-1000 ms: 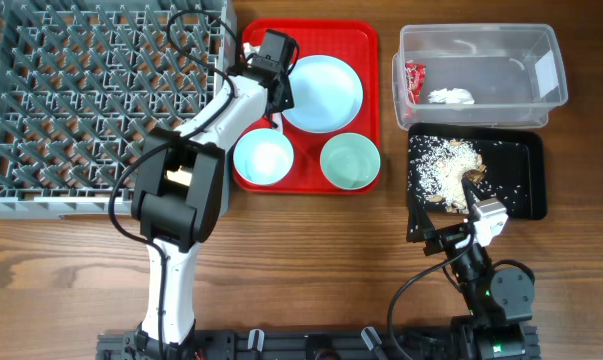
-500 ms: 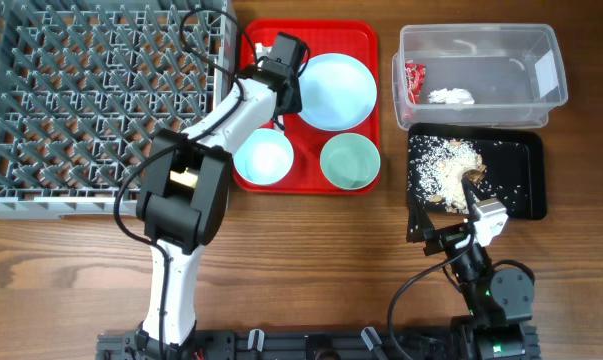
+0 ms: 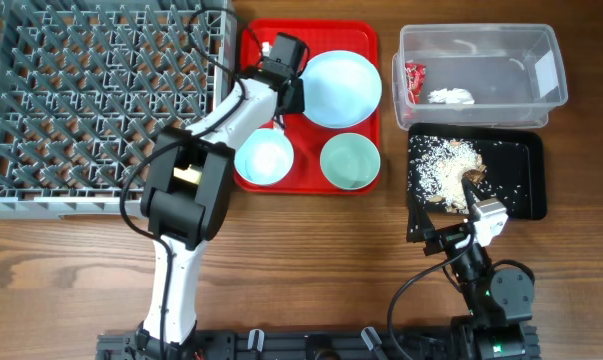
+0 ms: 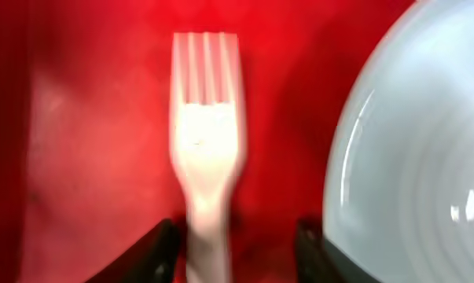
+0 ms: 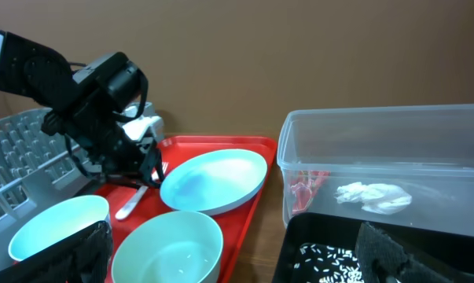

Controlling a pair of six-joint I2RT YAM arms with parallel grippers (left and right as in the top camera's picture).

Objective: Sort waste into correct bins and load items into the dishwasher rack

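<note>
My left gripper [image 3: 284,78] is open over the back of the red serving tray [image 3: 366,40]. Its fingers [image 4: 237,255] stand on either side of the handle of the white fork [image 4: 209,141], apart from it. The pale blue plate [image 3: 343,88] lies just to the right and overhangs the tray's right rim. The pale blue bowl [image 3: 263,158] and mint green bowl [image 3: 349,160] sit at the tray's front. My right gripper [image 5: 237,271] is open and empty at the front edge of the black tray [image 3: 521,150]. The yellow cup is partly in view in the rack, beneath my left arm.
The grey dishwasher rack [image 3: 81,100] fills the back left. The clear tub [image 3: 481,40] at the back right holds the red wrapper [image 3: 413,80] and white tissue [image 3: 451,96]. Rice grains and brown scraps [image 3: 446,165] lie in the black tray.
My left gripper has moved a little to the right along the back of the red tray. The plate has shifted right, over the tray's rim. The right arm has not moved.
</note>
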